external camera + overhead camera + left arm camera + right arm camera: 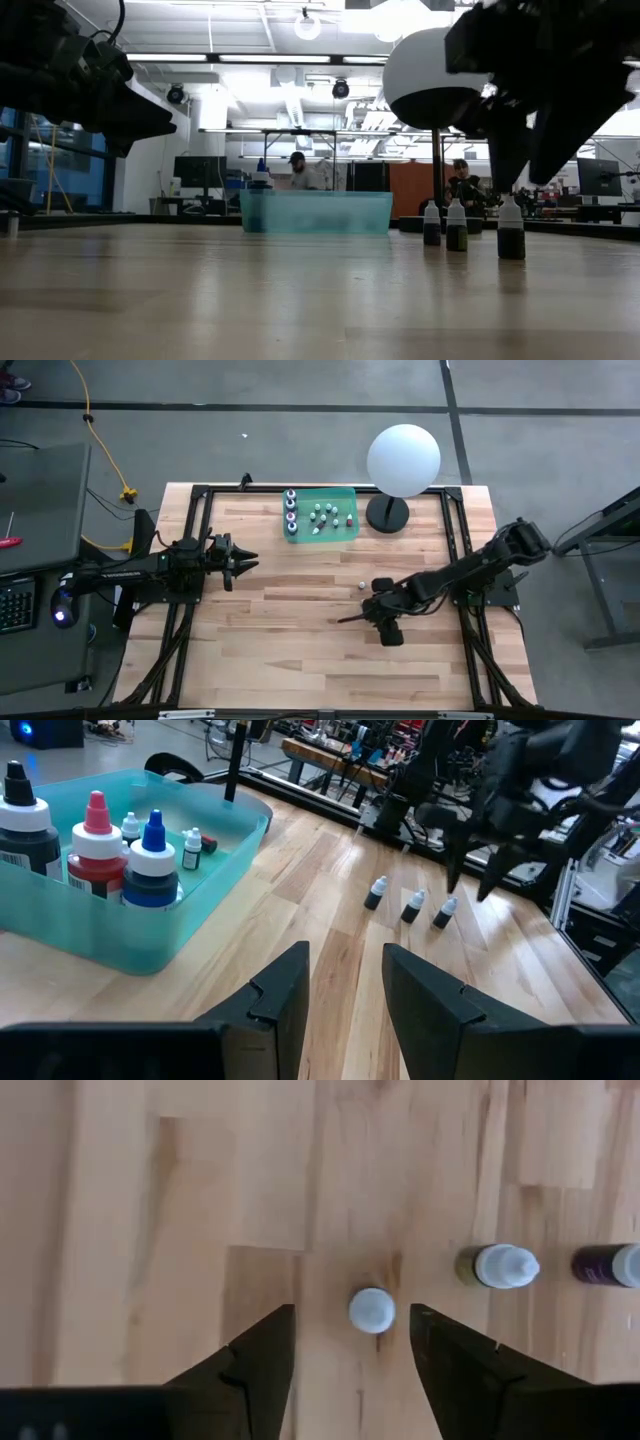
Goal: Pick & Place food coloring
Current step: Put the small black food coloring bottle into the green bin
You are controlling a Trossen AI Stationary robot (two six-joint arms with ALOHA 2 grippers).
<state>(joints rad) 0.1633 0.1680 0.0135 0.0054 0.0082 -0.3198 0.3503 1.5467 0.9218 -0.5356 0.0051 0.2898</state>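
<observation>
Three small white-capped food coloring bottles (412,906) stand upright in a row on the wooden table (300,650). My right gripper (352,1340) hangs open above the bottle at the row's end (372,1310), one finger to each side of its cap, pointing steeply down and clear of it. In the low view its fingers (505,150) end just above that bottle (511,232). More food coloring bottles (150,870) stand in the teal tray (345,532) at the far side. My left gripper (245,560) waits open at the table's left, holding nothing.
A big white sphere on a black base (403,460) stands at the far edge, just right of the tray. A black frame (455,540) runs along the table's sides. Bare wood lies in the middle and toward the near edge.
</observation>
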